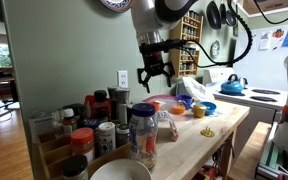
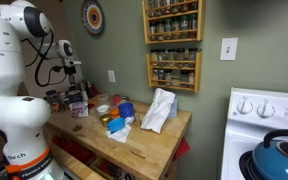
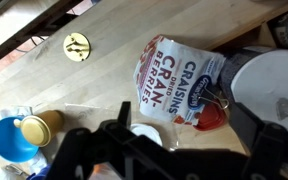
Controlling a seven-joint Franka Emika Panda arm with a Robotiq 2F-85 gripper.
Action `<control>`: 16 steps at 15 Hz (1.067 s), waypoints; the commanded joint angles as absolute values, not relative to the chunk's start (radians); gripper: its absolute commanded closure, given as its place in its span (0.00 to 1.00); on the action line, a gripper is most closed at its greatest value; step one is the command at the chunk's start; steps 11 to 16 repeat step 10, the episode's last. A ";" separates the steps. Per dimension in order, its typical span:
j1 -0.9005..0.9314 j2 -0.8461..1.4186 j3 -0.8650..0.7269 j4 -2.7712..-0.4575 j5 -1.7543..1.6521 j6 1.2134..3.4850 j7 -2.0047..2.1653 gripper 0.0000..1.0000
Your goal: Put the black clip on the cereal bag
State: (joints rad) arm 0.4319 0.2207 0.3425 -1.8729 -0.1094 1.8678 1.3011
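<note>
In the wrist view a black binder clip (image 3: 210,96) sits on the edge of a red-and-white Craisins bag (image 3: 174,75) that stands upright on the wooden counter (image 3: 104,80). My gripper (image 3: 174,150) is open and empty, its dark fingers spread on either side, hovering above the bag. In an exterior view the gripper (image 1: 155,83) hangs well above the counter with its fingers apart. A pale upright bag (image 2: 159,110) stands farther along the counter; it also shows in an exterior view (image 1: 192,90). Whether that bag holds cereal cannot be told.
A yellow disc (image 3: 76,46) and blue cups (image 3: 9,140) lie near the bag. Several jars and spice tins (image 1: 94,115) and a white bowl (image 1: 119,172) crowd one end of the counter. A stove with a blue kettle (image 1: 232,85) stands beyond. Spice racks (image 2: 172,40) hang on the wall.
</note>
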 commanded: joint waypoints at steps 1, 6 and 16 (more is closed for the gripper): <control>0.418 0.128 0.336 -1.952 -0.069 1.954 1.235 0.00; 0.392 -0.004 0.342 -2.056 -0.046 2.055 1.045 0.00; 0.383 0.001 0.350 -2.029 -0.056 2.049 0.998 0.00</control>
